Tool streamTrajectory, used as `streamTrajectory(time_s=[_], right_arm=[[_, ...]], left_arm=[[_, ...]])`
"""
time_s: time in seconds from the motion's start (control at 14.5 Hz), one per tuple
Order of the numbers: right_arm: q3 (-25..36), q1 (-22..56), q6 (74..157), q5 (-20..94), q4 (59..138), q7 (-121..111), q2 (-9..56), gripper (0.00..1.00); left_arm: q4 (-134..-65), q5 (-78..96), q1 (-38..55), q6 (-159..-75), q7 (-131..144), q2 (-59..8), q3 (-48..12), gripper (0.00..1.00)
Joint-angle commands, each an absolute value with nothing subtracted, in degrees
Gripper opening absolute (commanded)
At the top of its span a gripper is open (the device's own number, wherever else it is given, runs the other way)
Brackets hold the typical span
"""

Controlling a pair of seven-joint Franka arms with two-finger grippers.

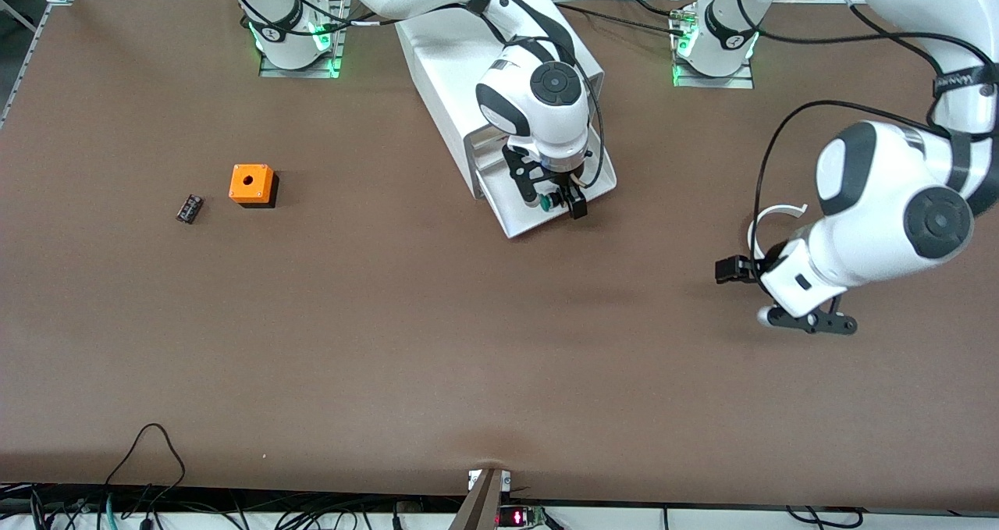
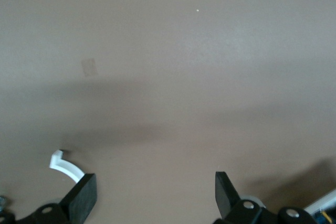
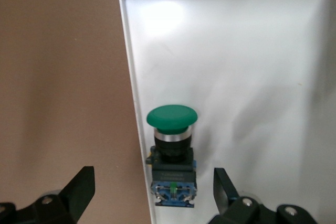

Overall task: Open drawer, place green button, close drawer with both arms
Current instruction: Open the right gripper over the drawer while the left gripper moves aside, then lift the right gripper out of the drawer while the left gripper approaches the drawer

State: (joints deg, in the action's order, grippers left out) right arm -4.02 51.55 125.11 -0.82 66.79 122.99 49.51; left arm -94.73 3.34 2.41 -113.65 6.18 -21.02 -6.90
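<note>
**Green-capped button lies in the open drawer, right jaws spread around it**

White plastic drawer (image 1: 521,219) stands pulled out from the boxy cabinet (image 1: 445,62) near the middle of the table. Its floor is smooth and glossy, with a thin raised rim. The button (image 3: 171,153) lies on its side in the tray, hard against that rim, its domed green cap over a silver collar and a blocky black-and-blue body. The right gripper (image 1: 556,200) hangs over the drawer with its black fingers parted to either side of the button, gripping nothing.

The left gripper (image 1: 769,296) is in motion over bare brown tabletop at the left arm's end, also spread wide and empty; a curved white strip (image 2: 65,165) sits by one finger.

Risks, as I judge them: the round cap could let the button roll on the slick floor when the drawer is pushed. A finger lifting away carelessly might catch the body and flick it over the low rim. An off-centre push on the shallow tray could skew it in its slot.
</note>
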Motion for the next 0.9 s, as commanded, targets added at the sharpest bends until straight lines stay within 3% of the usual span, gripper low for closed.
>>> streamTrajectory(time_s=[0.0,0.55,0.76,0.83], right_arm=[[-3.9,50.7,123.3,-0.4,67.1,122.8,47.2,1.0],[-4.3,44.7,115.0,-0.3,67.1,111.4,39.3,1.0],[-4.1,42.0,110.8,-0.1,67.1,105.6,36.7,1.0],[-4.0,33.1,102.1,4.4,67.5,82.3,31.0,1.0]], left_arm=[[-107.7,1.6,2.4,-120.7,17.3,-13.4,-8.6,0.99],[-107.6,1.6,8.0,-120.1,37.2,-19.0,-10.1,0.99],[-107.0,1.6,12.2,-123.9,41.2,-21.9,-10.0,0.99],[-107.2,1.7,18.4,-129.1,42.0,-26.8,-10.1,0.99]])
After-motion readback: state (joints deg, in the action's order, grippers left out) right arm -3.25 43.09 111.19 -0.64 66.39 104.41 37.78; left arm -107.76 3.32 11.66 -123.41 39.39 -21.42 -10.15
